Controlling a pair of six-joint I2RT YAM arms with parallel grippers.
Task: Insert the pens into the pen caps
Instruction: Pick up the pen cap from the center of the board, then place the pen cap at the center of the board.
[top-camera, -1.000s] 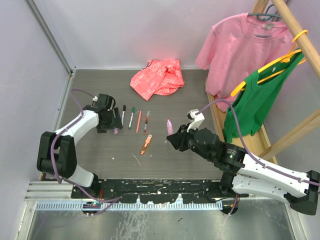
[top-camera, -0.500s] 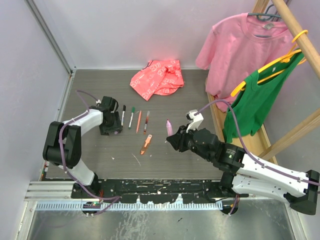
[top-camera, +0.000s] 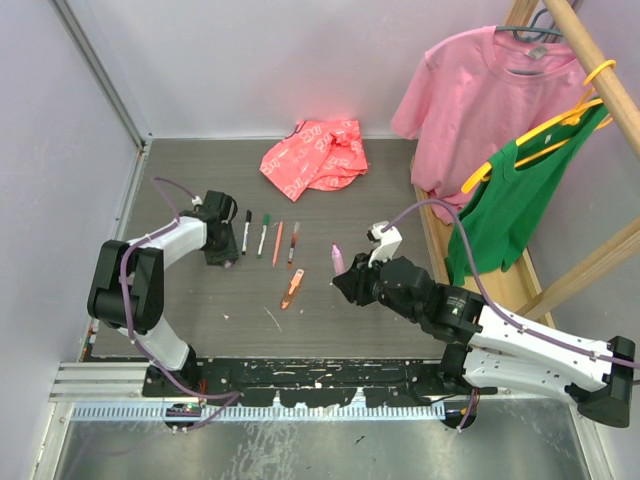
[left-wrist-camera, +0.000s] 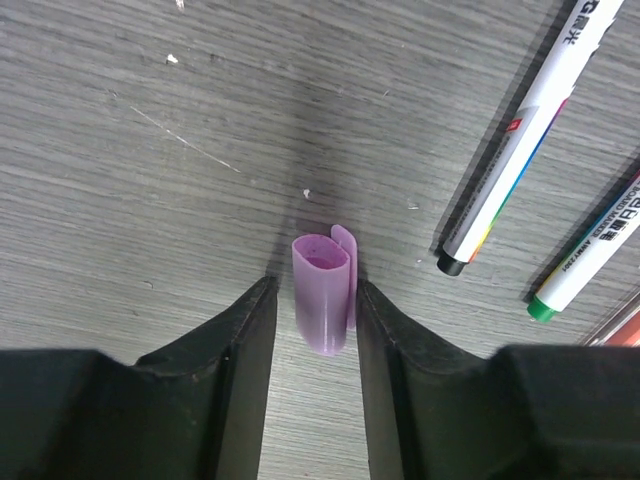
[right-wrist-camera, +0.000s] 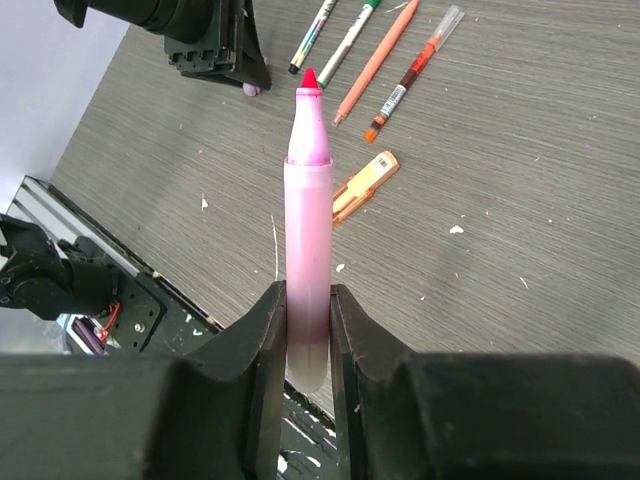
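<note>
A lilac pen cap (left-wrist-camera: 322, 295) lies on the table between the fingers of my left gripper (left-wrist-camera: 315, 335). Its clip side touches the right finger (left-wrist-camera: 390, 345). A thin gap remains at the left finger (left-wrist-camera: 240, 345), so the jaws stand narrowly open around it. My right gripper (right-wrist-camera: 307, 310) is shut on the pink highlighter (right-wrist-camera: 307, 220), held above the table with its red tip pointing away. In the top view this highlighter (top-camera: 338, 257) hangs mid-table. Two white markers (top-camera: 246, 230) (top-camera: 263, 235), a salmon pen (top-camera: 277, 243), a dark red pen (top-camera: 293, 243) and a short orange pen (top-camera: 292, 288) lie to its left.
A red patterned cloth (top-camera: 315, 155) lies at the back of the table. A pink shirt (top-camera: 480, 90) and a green shirt (top-camera: 510, 200) hang on a wooden rack (top-camera: 590, 60) at the right. Small white scraps (top-camera: 272, 318) dot the wood-grain surface.
My left gripper's jaws have narrowed around the lilac cap, and its arm has settled slightly lower and closer. The right arm holds the highlighter almost where it was.
</note>
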